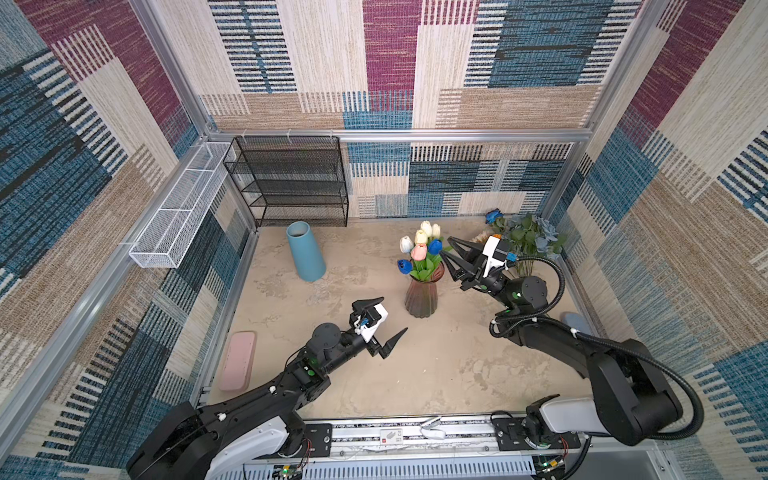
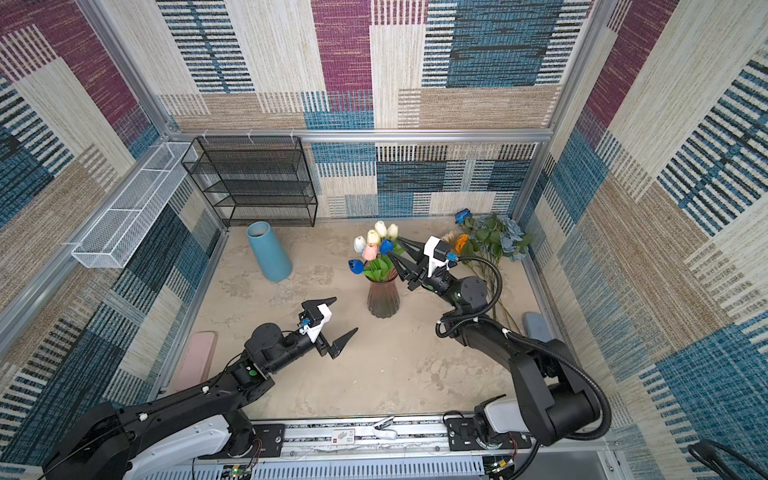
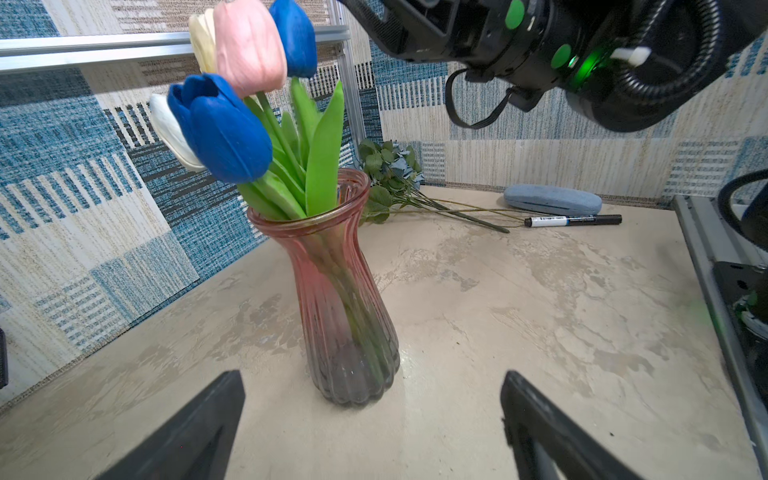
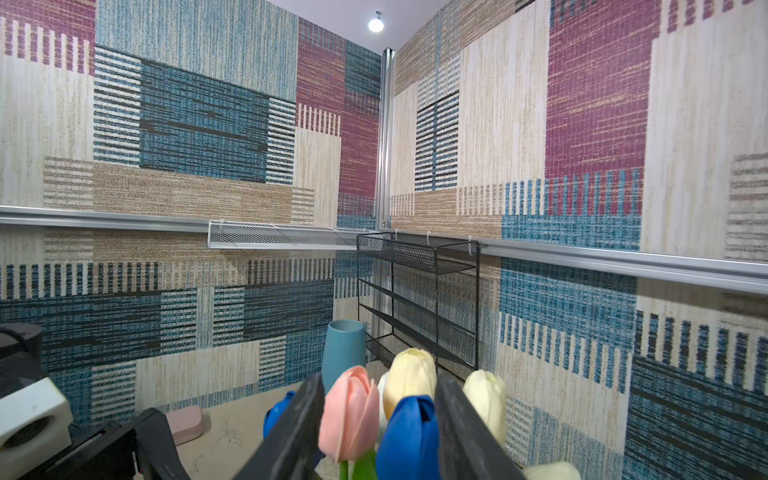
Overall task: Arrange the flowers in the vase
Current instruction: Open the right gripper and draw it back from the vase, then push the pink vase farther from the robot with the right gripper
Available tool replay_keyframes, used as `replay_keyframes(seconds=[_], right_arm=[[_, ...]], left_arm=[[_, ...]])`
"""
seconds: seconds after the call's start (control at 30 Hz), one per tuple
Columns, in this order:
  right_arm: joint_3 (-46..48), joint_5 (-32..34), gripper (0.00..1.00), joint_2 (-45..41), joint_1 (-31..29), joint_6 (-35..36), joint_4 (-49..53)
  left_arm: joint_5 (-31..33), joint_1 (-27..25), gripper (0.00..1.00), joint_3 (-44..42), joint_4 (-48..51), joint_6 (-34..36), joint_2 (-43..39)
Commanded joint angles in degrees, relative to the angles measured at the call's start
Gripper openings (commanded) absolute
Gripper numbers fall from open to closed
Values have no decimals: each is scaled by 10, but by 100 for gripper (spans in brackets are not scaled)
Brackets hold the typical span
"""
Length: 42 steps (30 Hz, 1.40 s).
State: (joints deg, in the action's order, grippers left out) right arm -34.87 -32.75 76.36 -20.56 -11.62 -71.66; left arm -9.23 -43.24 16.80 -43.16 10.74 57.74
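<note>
Green-stemmed tulips (image 1: pixel 419 251) in ribbed pink vase (image 1: pixel 422 297) — stems near-upright, blooms uppermost

1. Walls (image 1: pixel 390 62): woven patchwork covering in blue, maroon, beige and cream blocks.
2. Aluminium rails (image 1: pixel 457 135): horizontal band, upright corner posts.
3. Black mesh shelf rack (image 1: pixel 291 183): tiered, against the back wall.
4. White mesh trough (image 1: pixel 178 208): on the side rail, beside the rack.
5. Tabletop (image 1: pixel 415 374): mottled beige.
6. Ceiling lamp (image 4: pixel 375 24): round, lit.
</note>
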Motion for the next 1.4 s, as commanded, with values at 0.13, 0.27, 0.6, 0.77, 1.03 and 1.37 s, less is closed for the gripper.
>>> replay_keyframes(seconds=[0.13,0.27,0.6,0.77,1.03,1.37], right_arm=[[56,68,71,-118,0,31,137],[128,89,79,-168,0,30,129],[203,41,86,-47,-3,57,14],[172,58,91,45,-19,84,-23],[107,66,92,157,-38,98,-58],[32,65,88,255,-48,132,-61]], left_arm=[[1,0,99,1,-53,-10,27],[2,1,99,4,-65,-13,35],[8,2,99,-1,-86,-19,37],[14,2,99,-3,-79,-18,27],[19,1,99,-5,-59,-14,13],[26,2,99,-17,-53,-14,-2]])
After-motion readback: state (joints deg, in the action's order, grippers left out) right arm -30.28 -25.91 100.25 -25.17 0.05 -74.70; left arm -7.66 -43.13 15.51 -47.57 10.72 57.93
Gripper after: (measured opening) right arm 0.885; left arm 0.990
